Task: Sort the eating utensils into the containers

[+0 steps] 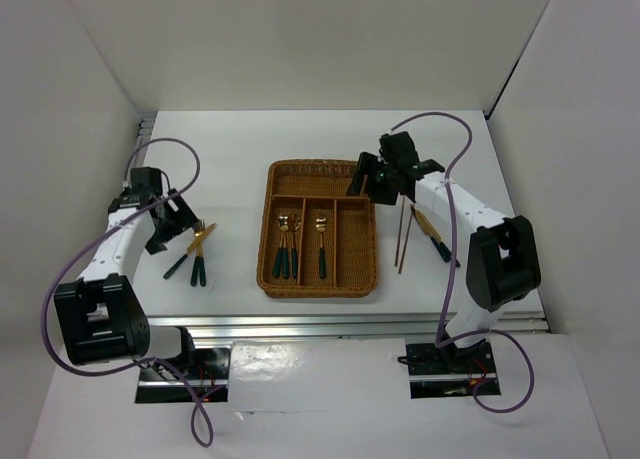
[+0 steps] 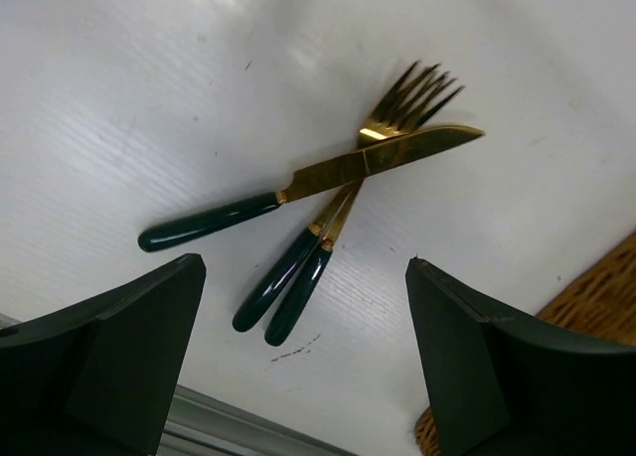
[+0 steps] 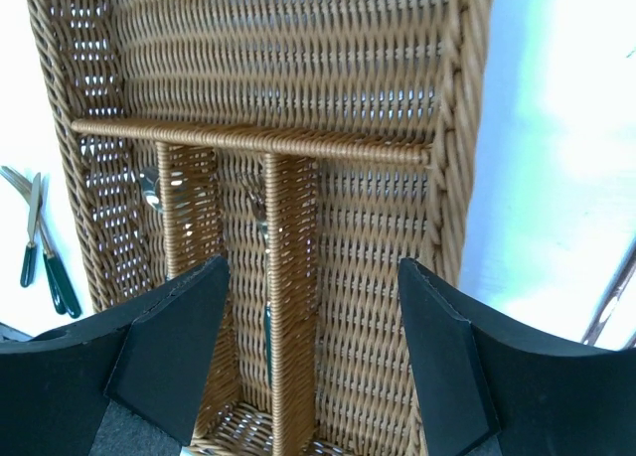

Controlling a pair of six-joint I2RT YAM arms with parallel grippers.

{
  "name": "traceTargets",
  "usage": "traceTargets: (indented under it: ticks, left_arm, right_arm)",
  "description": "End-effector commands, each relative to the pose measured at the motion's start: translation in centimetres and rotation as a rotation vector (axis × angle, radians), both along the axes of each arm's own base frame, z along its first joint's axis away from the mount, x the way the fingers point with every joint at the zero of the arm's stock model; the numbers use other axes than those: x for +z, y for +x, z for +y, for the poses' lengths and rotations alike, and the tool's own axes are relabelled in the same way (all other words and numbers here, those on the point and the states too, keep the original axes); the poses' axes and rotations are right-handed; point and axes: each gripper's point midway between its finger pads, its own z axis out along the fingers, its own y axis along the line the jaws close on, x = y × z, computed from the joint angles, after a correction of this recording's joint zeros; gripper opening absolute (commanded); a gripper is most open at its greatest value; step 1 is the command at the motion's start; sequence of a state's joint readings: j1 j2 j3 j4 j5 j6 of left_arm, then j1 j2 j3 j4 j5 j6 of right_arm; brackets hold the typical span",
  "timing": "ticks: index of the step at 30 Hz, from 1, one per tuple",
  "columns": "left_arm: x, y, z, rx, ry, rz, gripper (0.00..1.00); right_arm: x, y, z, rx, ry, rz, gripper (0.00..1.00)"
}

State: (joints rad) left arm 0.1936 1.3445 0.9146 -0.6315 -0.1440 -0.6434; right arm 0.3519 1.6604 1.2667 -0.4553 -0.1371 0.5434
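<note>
The brown wicker tray (image 1: pixel 354 244) lies mid-table, with three dark-handled spoons (image 1: pixel 285 244) in its left long slot and one utensil (image 1: pixel 321 241) in the middle slot. Left of it, a gold knife (image 2: pixel 328 173) lies across two forks (image 2: pixel 412 93) on the table. My left gripper (image 2: pixel 308 307) hovers open just above their handles, touching nothing. My right gripper (image 3: pixel 313 307) hangs open and empty over the tray's (image 3: pixel 298 69) far right part. Two chopsticks (image 1: pixel 402 237) and two more gold-headed utensils (image 1: pixel 433 234) lie right of the tray.
The tray's right long slot and crosswise slot hold nothing. A metal rail runs along the table's near edge (image 1: pixel 360 324). White walls close in the table on three sides. The tray's corner (image 2: pixel 596 297) shows beside my left gripper's right finger.
</note>
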Motion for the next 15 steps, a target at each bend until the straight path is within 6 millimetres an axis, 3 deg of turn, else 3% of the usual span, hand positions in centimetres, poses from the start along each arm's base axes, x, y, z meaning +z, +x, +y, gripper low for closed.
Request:
traceTargets:
  ticks: [1, 5, 9, 15]
  left_arm:
    - [4.2, 1.9, 0.4, -0.187, 0.060, -0.051, 0.97]
    - [4.5, 1.4, 2.2, -0.257, 0.165, 0.035, 0.97]
    - [3.5, 1.2, 1.9, -0.276, 0.142, 0.073, 0.95]
    - [-0.3, -0.7, 2.3, -0.227, 0.124, 0.222, 0.92]
  right_arm:
    - [2.0, 1.2, -0.5, -0.005, 0.022, -0.083, 0.76]
    - [1.1, 1.2, -0.5, 0.000, 0.031, -0.062, 0.76]
    - [1.1, 1.2, -0.5, 0.000, 0.031, -0.062, 0.76]
    - [0.2, 1.4, -0.7, 0.000, 0.013, -0.049, 0.76]
